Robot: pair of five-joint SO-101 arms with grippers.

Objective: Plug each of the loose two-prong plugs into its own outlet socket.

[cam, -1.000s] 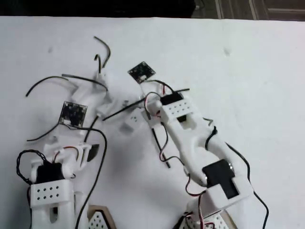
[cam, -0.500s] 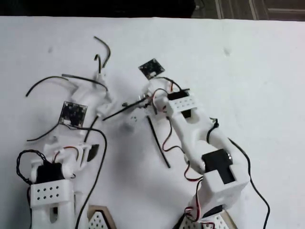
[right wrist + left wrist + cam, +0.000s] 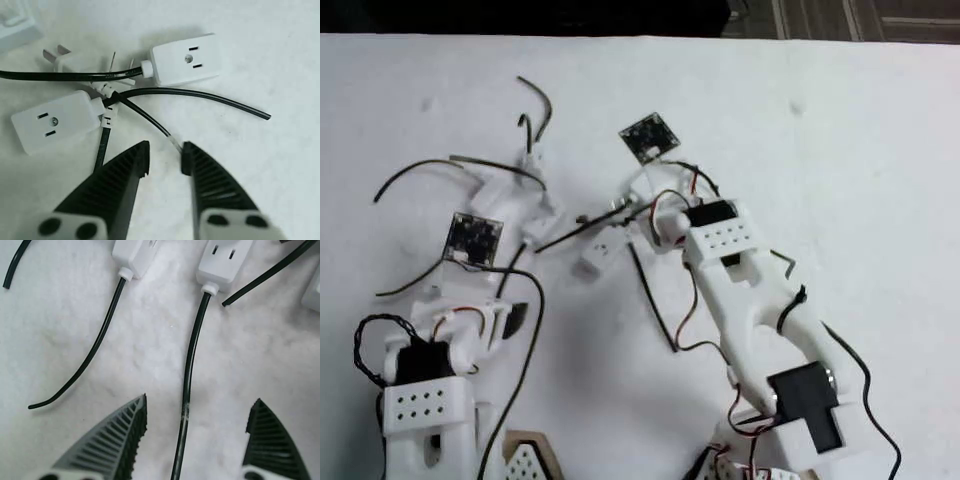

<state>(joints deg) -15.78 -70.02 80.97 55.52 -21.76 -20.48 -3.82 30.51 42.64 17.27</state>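
Plug (image 3: pixel 75 62) lies near the tabletop's (image 3: pixel 840 150) middle, long axis crosswise just ahead of the right end effector (image 3: pixel 165 150), which is slightly open, empty and nearer than the wide-open left end effector (image 3: pixel 200 401).

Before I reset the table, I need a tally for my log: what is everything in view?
sockets: four, white; two in the middle, two further left.
plug: at least one, white, metal prongs, beside the middle sockets.
cord end: one, white, beside the left sockets; type unclear.
cords: several, black, strewn around.
table: one, white.
left gripper: black, open, empty.
right gripper: black, narrowly open, empty.
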